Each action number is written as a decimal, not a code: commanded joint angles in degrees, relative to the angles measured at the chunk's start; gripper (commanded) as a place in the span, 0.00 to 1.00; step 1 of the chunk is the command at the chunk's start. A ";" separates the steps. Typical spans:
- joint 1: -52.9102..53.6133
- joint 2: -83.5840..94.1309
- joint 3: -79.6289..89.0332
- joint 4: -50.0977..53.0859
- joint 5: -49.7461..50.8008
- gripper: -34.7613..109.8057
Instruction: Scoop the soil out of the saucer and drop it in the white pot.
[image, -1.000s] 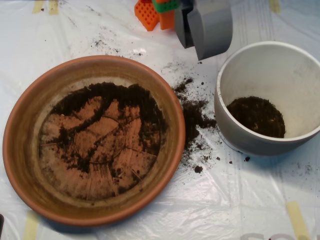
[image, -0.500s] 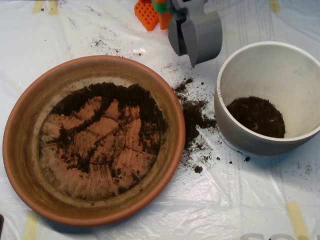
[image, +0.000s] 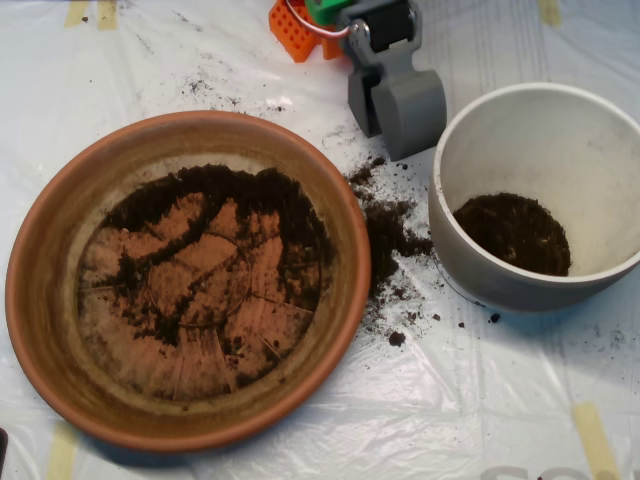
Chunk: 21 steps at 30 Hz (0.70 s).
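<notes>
White plastic sheeting, wrinkled and held down with strips of tan tape, covers the worktop (image: 250, 440) in the overhead view. A large terracotta saucer (image: 40, 300) sits toward the left edge. Dark soil (image: 215, 190) lies inside it, thickest in an arc along the far side and right side, with thin streaks across the bare clay centre. A white pot (image: 470, 150) stands near the right edge, apart from the saucer, with a dark mound of soil at its bottom. Spilled soil (image: 385, 225) is scattered on the sheeting between the two. The grey scoop (image: 398, 108) hangs near the far edge, over the sheeting between saucer and pot, just beside the pot's rim. Its two shells are partly open; whether it carries anything cannot be seen. Behind it are orange and green arm parts (image: 295, 25).

To do the next scoop well, the scoop should probably open wide over the thick arc of soil, press down there, and close fully before lifting. No writing or labels can be read.
</notes>
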 joint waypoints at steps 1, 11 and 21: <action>-0.79 4.22 0.79 -2.11 0.79 0.32; 2.46 4.22 4.22 -3.25 0.62 0.25; 2.72 4.22 4.22 -3.25 0.53 0.25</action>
